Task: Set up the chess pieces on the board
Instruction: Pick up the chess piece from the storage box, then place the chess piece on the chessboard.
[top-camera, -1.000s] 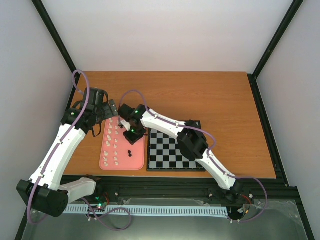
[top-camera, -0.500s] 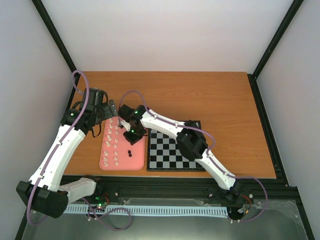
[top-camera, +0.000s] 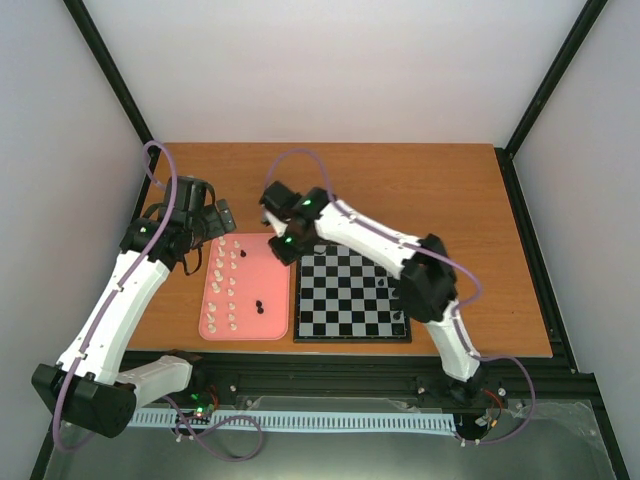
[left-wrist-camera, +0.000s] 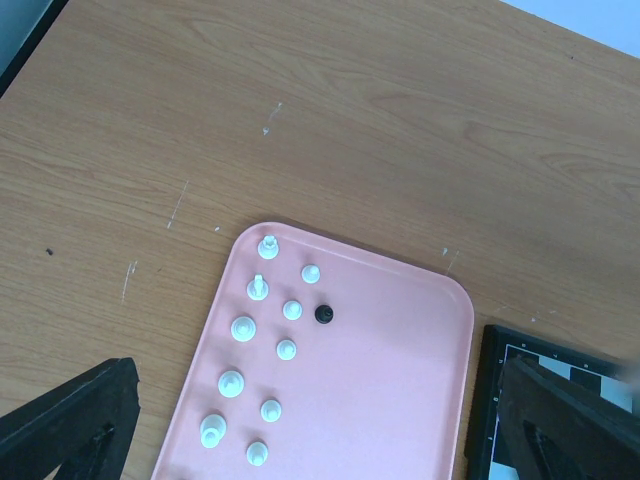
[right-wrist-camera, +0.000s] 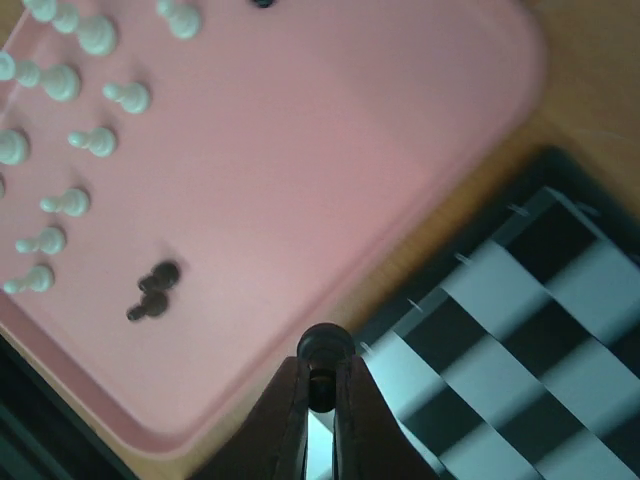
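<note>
Now right end effector (right-wrist-camera: 322, 385) carried piece (right-wrist-camera: 325, 346) to board (right-wrist-camera: 540, 330).

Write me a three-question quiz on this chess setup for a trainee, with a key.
1. True or false: the right claw is shut on a white piece.
2. Seen from the top camera, the pink tray lies: A) left of the board; B) right of it; C) on top of it.
3. Fill in: most of the chess pieces on the tray are ____ in colour.

Key: 1. False, it grips a black piece. 2. A. 3. White.
</note>
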